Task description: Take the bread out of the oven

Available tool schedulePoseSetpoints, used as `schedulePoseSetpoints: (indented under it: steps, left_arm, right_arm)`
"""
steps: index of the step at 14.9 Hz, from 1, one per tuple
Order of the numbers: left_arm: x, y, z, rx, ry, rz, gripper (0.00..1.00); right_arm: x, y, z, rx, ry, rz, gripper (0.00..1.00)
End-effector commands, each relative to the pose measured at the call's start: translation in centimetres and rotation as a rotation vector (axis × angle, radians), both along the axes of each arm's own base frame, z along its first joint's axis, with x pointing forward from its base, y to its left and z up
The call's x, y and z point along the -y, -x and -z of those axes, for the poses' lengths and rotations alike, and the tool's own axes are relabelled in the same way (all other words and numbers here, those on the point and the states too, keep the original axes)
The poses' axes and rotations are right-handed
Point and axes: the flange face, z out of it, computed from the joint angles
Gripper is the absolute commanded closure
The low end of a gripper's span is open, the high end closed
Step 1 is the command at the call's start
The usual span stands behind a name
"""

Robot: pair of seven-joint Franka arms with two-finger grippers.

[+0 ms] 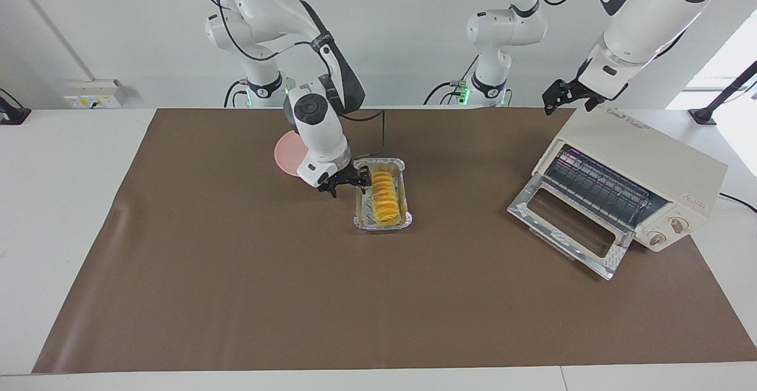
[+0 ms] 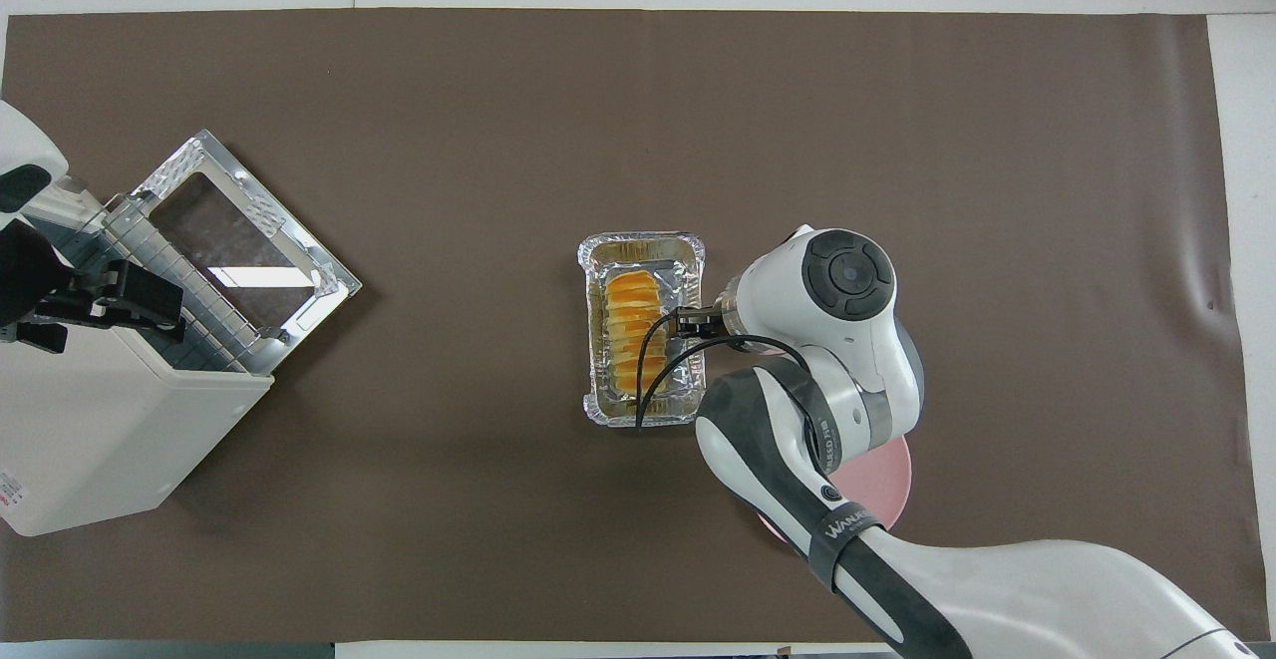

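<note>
Your small golden-yellow ridged loaf of bread (image 1: 384,196) is already out of the boxy cream-white toaster oven (image 1: 636,184): it lies in the silver rectangular foil tray (image 1: 362,219) on the brown mat, well apart from the oven, whose glass door (image 1: 571,225) hangs open over a bare wire rack.

The right gripper (image 1: 353,179) sits low at the tray's long wall on the right arm's side, its fingers straddling that rim; they are not clamped on the foil, but whether they are closing, you cannot tell from here. The left gripper (image 1: 569,96) waits in the air over the oven's top edge, and its fingers are wide open.

Watch 2 things. Thin foil will likely buckle if the tray is moved by 1 wall, tipping the loaf. A sideways pull could also skid the tray across the mat.

The loaf's long axis runs along the tray's, from nearer the robots to farther from them, ridges crosswise. The round pink plate (image 1: 287,155) lies near the tray, toward the right arm's end and slightly nearer the robots.
</note>
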Motion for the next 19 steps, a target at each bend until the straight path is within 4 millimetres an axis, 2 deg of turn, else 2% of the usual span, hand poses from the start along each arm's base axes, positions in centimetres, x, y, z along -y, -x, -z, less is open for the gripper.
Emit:
schedulePoseSetpoints:
  steps: [1,4,6,7,9,12,15,19]
  left_arm:
    - [-0.1,0.3,0.7,-0.002,0.014,0.007,0.0]
    - [-0.3,0.2,0.8,0.009,0.015,0.004,0.0]
    - [-0.2,0.2,0.6,0.009,0.013,-0.005,0.0]
    - [-0.1,0.3,0.4,0.012,0.013,-0.002,0.0]
    - [-0.1,0.5,-0.6,0.037,0.014,-0.006,0.0]
    - [-0.2,0.7,-0.9,0.04,0.014,-0.008,0.0]
    - [-0.1,0.7,-0.9,0.04,0.014,-0.006,0.0]
    - [0.0,0.7,-0.9,0.04,0.014,-0.003,0.0]
  right_arm:
    - [0.0,0.0,-0.2,-0.004,-0.016,0.078,1.0]
    - [-0.1,-0.4,-0.4,0.014,-0.024,0.082,1.0]
    - [0.9,-1.8,-1.6,0.028,-0.032,0.092,1.0]
    - [2.7,-2.9,-2.7,0.036,-0.034,0.093,1.0]
    - [8.2,-5.1,-5.5,0.018,-0.028,0.039,1.0]
    - [15.9,-6.7,-6.3,-0.003,-0.046,0.054,1.0]
    - [21.3,-6.8,-5.2,-0.01,-0.056,0.055,1.0]
    - [21.3,-5.9,-4.3,-0.025,-0.102,0.099,1.0]
